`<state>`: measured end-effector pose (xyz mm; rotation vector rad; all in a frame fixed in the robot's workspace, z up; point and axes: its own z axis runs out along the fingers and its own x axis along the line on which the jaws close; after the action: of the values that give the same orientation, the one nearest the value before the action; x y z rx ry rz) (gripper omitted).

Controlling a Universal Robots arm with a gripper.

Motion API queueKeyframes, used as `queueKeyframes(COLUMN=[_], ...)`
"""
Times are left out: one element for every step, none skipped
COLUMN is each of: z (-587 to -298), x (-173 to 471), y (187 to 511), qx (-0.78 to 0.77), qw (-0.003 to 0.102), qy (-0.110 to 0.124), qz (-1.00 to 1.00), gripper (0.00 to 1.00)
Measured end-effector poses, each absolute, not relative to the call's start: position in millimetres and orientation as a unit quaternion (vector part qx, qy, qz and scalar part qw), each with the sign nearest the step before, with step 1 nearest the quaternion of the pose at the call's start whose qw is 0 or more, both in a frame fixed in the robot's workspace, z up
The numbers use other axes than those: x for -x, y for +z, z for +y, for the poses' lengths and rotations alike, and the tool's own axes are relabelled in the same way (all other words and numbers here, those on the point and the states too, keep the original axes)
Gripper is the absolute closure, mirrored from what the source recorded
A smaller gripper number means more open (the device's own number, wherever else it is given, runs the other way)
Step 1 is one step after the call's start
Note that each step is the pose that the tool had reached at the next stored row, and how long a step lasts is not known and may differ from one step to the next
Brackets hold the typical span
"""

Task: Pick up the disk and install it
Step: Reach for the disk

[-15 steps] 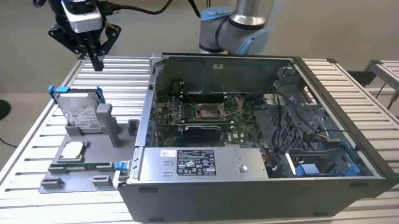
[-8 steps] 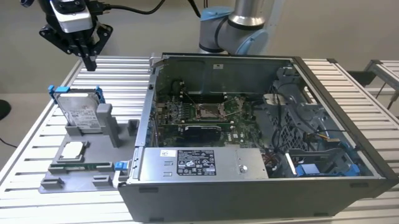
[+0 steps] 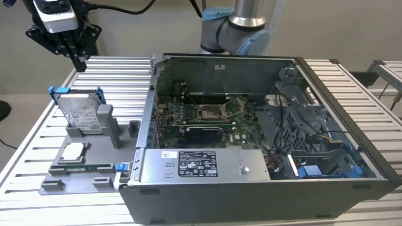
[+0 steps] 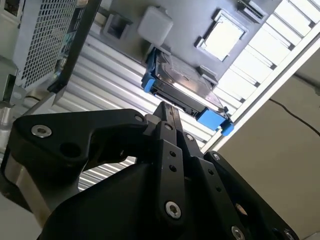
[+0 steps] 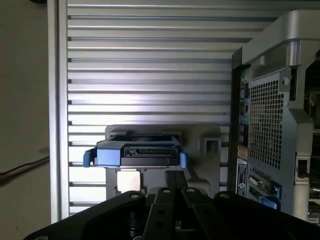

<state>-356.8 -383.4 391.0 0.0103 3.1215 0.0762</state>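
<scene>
The disk (image 3: 82,111), a silver-grey drive with a white label in a blue carrier, stands tilted in a grey holder (image 3: 88,155) on the slatted table, at the exterior view's left. My gripper (image 3: 80,66) hangs above and behind it, well apart from it. Its black fingers are pressed together and hold nothing. In both wrist views the disk (image 4: 184,93) (image 5: 136,152) lies beyond the shut fingertips of the gripper (image 4: 167,107) (image 5: 175,174).
An open computer case (image 3: 264,197) takes up the middle and the exterior view's right, with a motherboard (image 3: 207,117), a grey power supply (image 3: 201,165) and a blue bay (image 3: 323,170). The grey holder also carries a square silver chip (image 3: 74,151) and a memory stick (image 3: 82,166).
</scene>
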Motion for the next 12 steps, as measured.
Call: queueKeyframes(z=[-383, -383, -383, -383, -383, -383, -383, -383, -383, -383, -382, -382], x=[359, 361, 363, 366, 368, 371, 373, 376, 378, 381, 383, 385], y=[391, 391, 391, 391, 391, 391, 391, 390, 390, 390, 390, 390], qx=[-0.003, -0.002, -0.001, -0.001, -0.001, 0.0, 0.0, 0.0, 0.0, 0.0, 0.0, 0.001], qw=[0.01, 0.01, 0.01, 0.009, 0.009, 0.009, 0.009, 0.01, 0.009, 0.009, 0.01, 0.009], qy=[0.024, 0.024, 0.024, 0.024, 0.024, 0.024, 0.024, 0.024, 0.024, 0.024, 0.024, 0.024], qz=[1.0, 1.0, 1.0, 1.0, 1.0, 1.0, 1.0, 1.0, 1.0, 1.0, 1.0, 1.0], gripper=[1.0, 1.0, 1.0, 1.0, 1.0, 1.0, 1.0, 1.0, 1.0, 1.0, 1.0, 1.0])
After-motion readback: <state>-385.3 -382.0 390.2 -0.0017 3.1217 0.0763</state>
